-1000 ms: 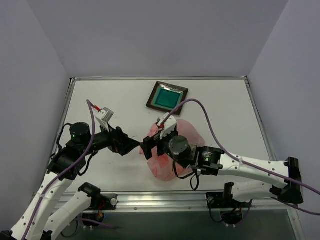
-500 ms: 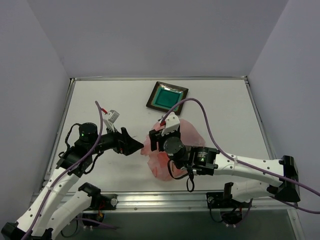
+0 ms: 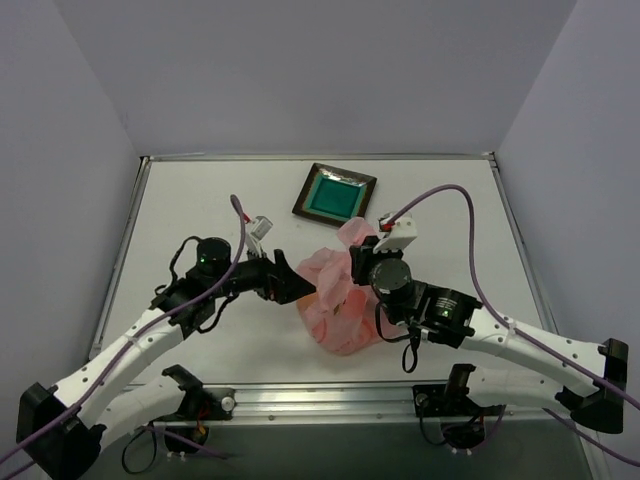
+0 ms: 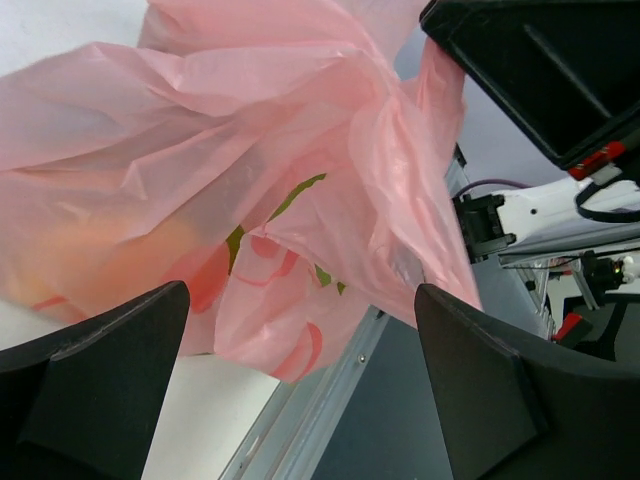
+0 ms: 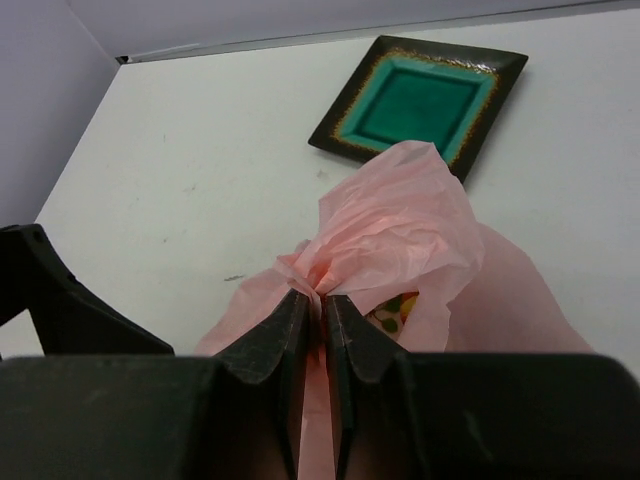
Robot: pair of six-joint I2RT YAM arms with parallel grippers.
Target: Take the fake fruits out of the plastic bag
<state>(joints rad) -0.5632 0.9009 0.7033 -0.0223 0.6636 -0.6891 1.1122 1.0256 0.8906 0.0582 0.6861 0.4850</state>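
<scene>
The pink plastic bag (image 3: 338,305) lies crumpled between the two arms, its top drawn up into a peak. My right gripper (image 5: 320,300) is shut on a bunched fold of the bag (image 5: 400,230); from above it (image 3: 352,266) sits at the bag's upper right. My left gripper (image 4: 300,390) is open wide, its fingers (image 4: 90,380) either side of the bag's raised upper part without touching it, at the bag's left side (image 3: 298,290). The fake fruits show only through the plastic: an orange glow (image 4: 110,250), and green and yellow bits (image 5: 395,308).
A square teal plate (image 3: 335,195) with a dark rim lies behind the bag, also in the right wrist view (image 5: 420,100). The table's metal front rail (image 4: 320,400) runs just past the bag. Grey walls enclose the table on three sides.
The right gripper has shut on the bag's top. The left arm has swung right, its open gripper now against the bag's left side.
</scene>
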